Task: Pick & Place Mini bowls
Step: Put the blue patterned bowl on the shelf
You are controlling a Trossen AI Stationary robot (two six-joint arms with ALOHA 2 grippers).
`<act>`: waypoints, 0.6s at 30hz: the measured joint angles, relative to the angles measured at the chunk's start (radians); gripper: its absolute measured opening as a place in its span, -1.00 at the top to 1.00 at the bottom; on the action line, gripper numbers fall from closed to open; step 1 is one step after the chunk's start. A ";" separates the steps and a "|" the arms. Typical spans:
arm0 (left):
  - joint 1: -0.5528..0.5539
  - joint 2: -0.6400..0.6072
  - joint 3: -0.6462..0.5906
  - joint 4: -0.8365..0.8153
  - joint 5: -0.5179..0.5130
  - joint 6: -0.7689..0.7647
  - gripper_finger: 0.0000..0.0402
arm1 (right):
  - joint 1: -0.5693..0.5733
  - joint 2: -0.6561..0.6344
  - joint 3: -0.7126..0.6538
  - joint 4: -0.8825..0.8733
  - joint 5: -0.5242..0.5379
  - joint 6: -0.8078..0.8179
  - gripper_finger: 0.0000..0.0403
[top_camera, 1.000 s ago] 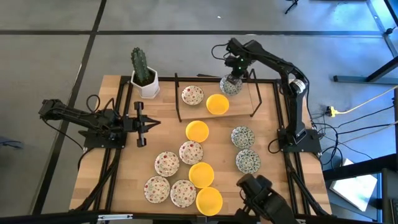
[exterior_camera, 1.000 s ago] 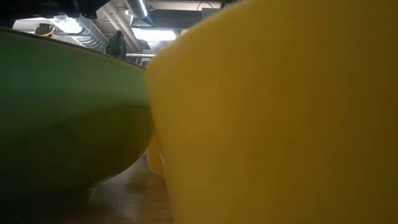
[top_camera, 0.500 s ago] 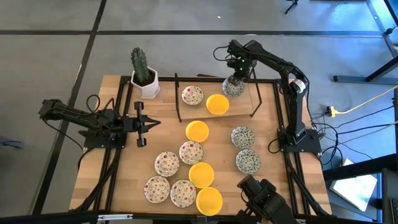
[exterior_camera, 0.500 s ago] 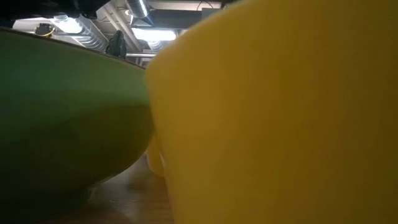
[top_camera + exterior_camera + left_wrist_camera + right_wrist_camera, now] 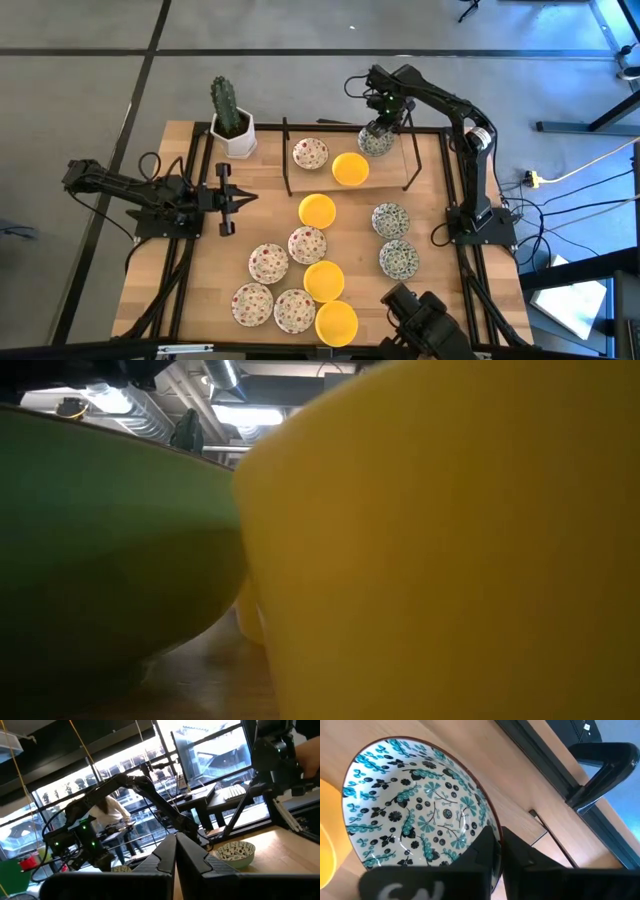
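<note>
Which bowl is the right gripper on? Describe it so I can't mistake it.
Find the raised wooden shelf at the table's far edge, right of the cactus pot. Three bowls sit on it; yours is the rightmost bowl, with the right gripper closed on its rim. It alone there is green-patterned.

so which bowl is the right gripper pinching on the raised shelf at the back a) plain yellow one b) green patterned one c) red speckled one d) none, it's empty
b, the right gripper is shut on the rim of the green patterned bowl at the right end of the shelf, beside the yellow bowl.
</note>
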 joint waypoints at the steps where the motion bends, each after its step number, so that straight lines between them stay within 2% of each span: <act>1: 0.000 0.000 0.000 0.000 0.000 -0.007 0.97 | 0.001 0.000 0.000 0.002 0.000 0.001 0.93; 7: 0.000 0.000 0.000 0.000 0.000 -0.025 0.97 | 0.024 -0.001 0.000 0.019 0.032 -0.023 0.94; 10: 0.000 0.000 0.000 0.004 0.000 -0.025 0.96 | 0.034 -0.006 0.000 0.036 0.014 -0.075 0.94; 18: 0.000 0.000 0.000 0.009 0.000 -0.018 0.98 | 0.033 -0.008 0.000 0.027 -0.057 -0.408 0.94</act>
